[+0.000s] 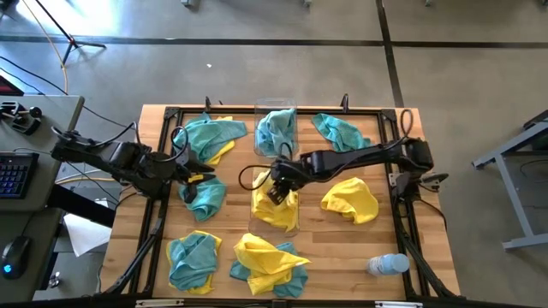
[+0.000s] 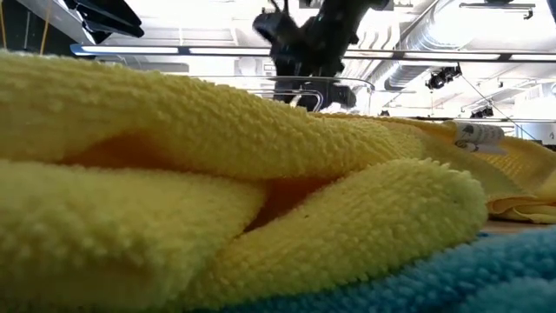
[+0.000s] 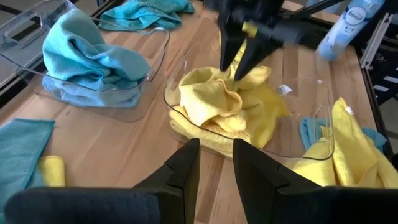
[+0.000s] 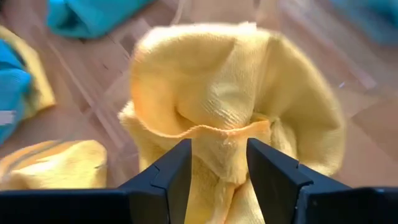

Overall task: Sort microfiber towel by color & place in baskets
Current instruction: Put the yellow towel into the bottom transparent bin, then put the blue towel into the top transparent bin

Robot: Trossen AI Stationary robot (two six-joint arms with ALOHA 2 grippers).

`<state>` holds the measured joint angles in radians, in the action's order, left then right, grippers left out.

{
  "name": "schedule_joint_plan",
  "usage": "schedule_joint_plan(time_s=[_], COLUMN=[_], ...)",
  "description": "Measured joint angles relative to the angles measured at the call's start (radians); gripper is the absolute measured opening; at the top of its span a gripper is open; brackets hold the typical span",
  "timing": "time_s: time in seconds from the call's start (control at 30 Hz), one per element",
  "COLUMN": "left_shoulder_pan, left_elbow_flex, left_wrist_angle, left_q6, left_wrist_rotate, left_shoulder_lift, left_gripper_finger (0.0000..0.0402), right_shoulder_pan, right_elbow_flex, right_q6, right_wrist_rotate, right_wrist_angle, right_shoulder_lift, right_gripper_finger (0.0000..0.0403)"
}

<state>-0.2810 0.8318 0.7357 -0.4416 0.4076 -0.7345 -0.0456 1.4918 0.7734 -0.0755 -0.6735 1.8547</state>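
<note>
Drop step: right tool [image 1: 276,193], fingers parted, over yellow towel [image 1: 276,210] in centre-frame basket [image 3: 311,134] (cloth apparently released). Next: lift clear, fetch another. Left tool [image 1: 199,178] part-open, empty.

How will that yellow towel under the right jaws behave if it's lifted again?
Probably floppy: the yellow towel lies in rumpled folds in the clear basket, so it should drape and sag. It looks light and fuzzy, so the right gripper likely won't slip, though a fold may snag.
</note>
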Motion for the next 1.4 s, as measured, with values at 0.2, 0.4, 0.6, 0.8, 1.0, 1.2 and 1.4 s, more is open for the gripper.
schedule_joint_plan(time_s=[0.2,0.4,0.6,0.8,1.0,1.2,1.4], left_shoulder_pan=[0.0,0.0,0.0,0.0,0.005,0.125,0.354], left_elbow_flex=[0.0,0.0,0.0,0.0,0.0,0.001,0.036], left_wrist_angle=[0.0,0.0,-0.001,-0.002,-0.001,0.028,0.205], left_q6=[-0.002,-0.001,-0.001,-0.112,-0.282,-0.475,-0.494], left_wrist_rotate=[0.0,0.0,0.0,0.053,0.108,0.103,0.069], left_shoulder_lift=[-0.032,-0.078,-0.114,-0.146,-0.183,-0.195,-0.195], left_gripper_finger=[0.0085,0.0085,0.0085,0.0085,0.0085,0.0085,0.0085], right_shoulder_pan=[-0.017,-0.084,-0.13,-0.19,-0.223,-0.223,-0.223], right_elbow_flex=[0.001,-0.094,-0.438,-0.682,-0.809,-0.84,-0.84], right_q6=[-0.067,-0.12,-0.076,-0.074,-0.061,-0.098,-0.1], right_wrist_rotate=[-0.089,-0.209,-0.156,-0.161,-0.164,-0.165,-0.196], right_wrist_angle=[-0.07,-0.19,0.038,0.174,0.217,0.165,0.166], right_shoulder_lift=[-0.107,-0.206,-0.448,-0.729,-0.928,-1.003,-1.006], right_gripper_finger=[0.0147,0.0043,0.0019,0.0005,0.0011,0.0011,0.0011])
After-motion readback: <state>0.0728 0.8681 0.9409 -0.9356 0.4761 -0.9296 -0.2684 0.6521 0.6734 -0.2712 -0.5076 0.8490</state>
